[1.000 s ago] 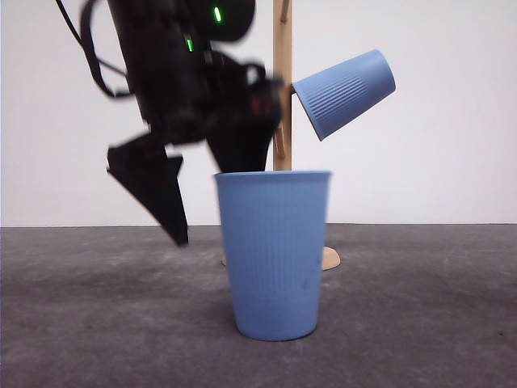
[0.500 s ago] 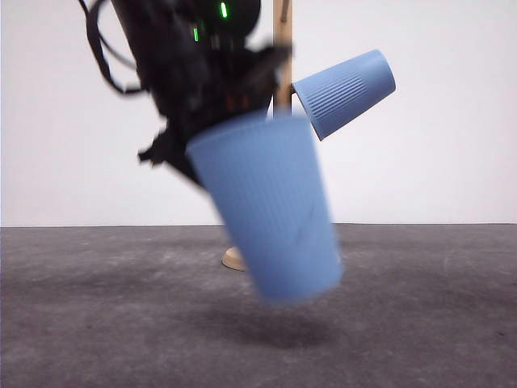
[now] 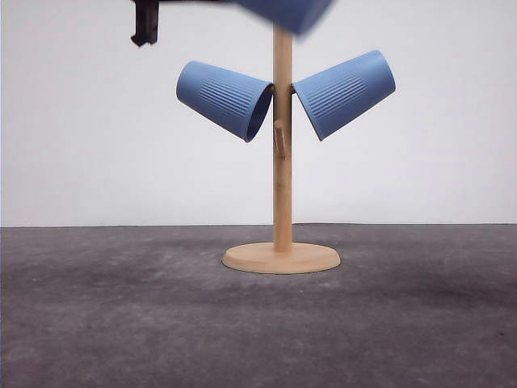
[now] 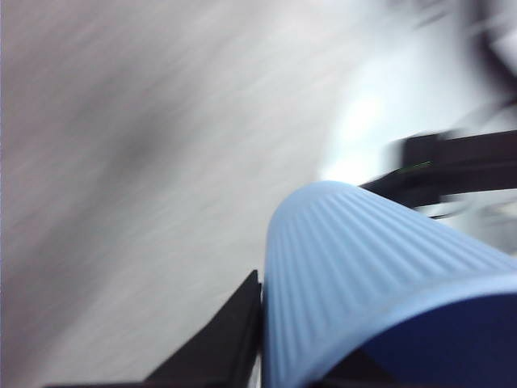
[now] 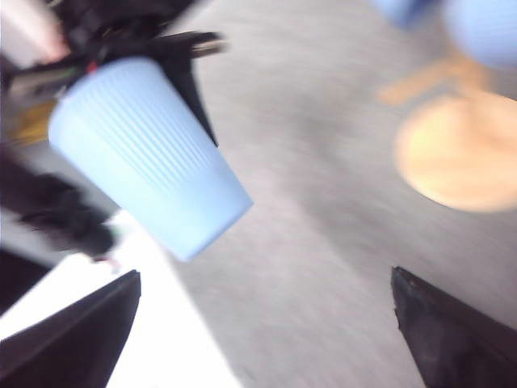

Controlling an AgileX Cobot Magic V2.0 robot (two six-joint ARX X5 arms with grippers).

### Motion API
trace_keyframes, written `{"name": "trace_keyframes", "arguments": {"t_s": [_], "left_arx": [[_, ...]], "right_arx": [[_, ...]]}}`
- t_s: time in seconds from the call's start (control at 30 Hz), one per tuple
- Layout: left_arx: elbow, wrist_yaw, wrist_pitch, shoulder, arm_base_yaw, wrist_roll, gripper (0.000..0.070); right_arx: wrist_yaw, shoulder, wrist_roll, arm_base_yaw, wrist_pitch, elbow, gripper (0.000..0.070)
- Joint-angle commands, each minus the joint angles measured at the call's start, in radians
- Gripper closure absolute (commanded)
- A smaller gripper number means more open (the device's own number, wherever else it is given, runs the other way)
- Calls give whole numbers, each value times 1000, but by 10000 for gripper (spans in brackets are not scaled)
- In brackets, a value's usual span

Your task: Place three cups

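I hold third cup (image 4: 363, 275) in left fingers (image 4: 234, 339), clamped, high in front of stand (image 3: 282, 162). Free peg (image 3: 279, 139) below cup, facing me. Right fingers (image 5: 266, 323) spread, empty.

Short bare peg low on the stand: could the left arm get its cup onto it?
Probably yes. The left gripper holds a cup up high, and that short peg is bare beneath the two hung cups.

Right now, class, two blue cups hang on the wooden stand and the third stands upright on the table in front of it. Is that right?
Not quite. Two blue cups do hang on the wooden stand, but the front view shows the third cup lifted, and the left wrist view shows it in the left pincer.
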Motion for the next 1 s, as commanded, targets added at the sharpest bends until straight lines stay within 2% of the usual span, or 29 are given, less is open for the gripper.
{"name": "trace_keyframes", "arguments": {"t_s": [0.0,0.1,0.17,0.33,0.53,0.87,0.97], "left_arx": [[18,98,13,9,16,39,694],[18,179,16,8,55,62,694],[18,229,31,8,77,68,694],[18,371,117,8,109,38,693],[18,381,166,8,110,3,693],[18,401,166,8,109,4,693],[18,416,165,8,109,4,693]], "right_arx": [[-64,28,-40,20,21,10,85],[-208,60,-55,53,59,10,85],[-246,76,-53,77,94,10,85],[-234,101,-11,161,192,10,85],[-117,126,82,275,352,10,84],[-81,180,216,424,561,10,85],[-54,199,220,452,572,10,86]]}}
